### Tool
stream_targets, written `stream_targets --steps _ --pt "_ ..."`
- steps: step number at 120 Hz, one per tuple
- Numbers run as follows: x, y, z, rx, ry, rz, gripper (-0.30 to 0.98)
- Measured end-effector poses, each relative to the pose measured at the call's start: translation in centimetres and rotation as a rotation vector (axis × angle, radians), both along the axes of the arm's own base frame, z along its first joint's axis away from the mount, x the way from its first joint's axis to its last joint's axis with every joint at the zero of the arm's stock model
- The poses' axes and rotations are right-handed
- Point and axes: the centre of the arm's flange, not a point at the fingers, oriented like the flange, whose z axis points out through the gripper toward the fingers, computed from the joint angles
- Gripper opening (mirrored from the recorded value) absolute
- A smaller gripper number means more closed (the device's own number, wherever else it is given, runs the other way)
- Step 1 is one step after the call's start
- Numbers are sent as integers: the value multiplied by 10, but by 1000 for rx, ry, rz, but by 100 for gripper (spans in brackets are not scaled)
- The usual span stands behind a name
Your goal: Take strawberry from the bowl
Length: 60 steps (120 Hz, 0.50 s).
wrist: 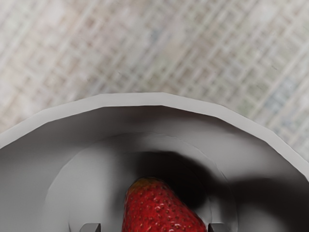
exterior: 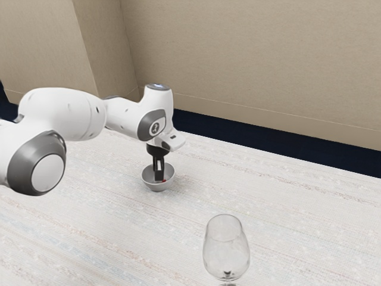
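1. The strawberry [wrist: 159,212] is seen inside the grey bowl [exterior: 156,186], low down over its round floor; a bit of red is also shown in the exterior view, beside the fingers.
2. Its narrow end, tinged yellowish brown, is pointed out from between the fingertips toward the stretch of bowl rim seen in the wrist view. The body is broadened back toward the hand.
3. The long axis is laid across the line joining the two fingertips, at a slant; whether it is tipped up or down cannot be told.
4. The claw [exterior: 158,177] is lowered into the bowl, pointed downward, with its fingers [wrist: 90,227] held wide, one on either side of the berry. A gap is left on one side; on the other the berry is brought very near a fingertip, and contact cannot be judged.
5. The bowl is set upright on the pale, patterned table [exterior: 95,232], toward the table edge that is bordered by the dark blue band [exterior: 238,132].
6. A clear wine glass [exterior: 226,256] is placed upright, well apart from the bowl, toward the exterior view's right and farther from that edge.
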Motion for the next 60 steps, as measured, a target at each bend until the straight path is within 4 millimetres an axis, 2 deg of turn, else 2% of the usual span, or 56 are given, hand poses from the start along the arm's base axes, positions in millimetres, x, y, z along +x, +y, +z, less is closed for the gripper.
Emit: stream_targets --steps 20,44,60 --pt "1 0 -3 1 2 -3 22" --pt "2 -1 -3 1 0 -6 13" --pt "5 -5 5 3 -17 -13 8"
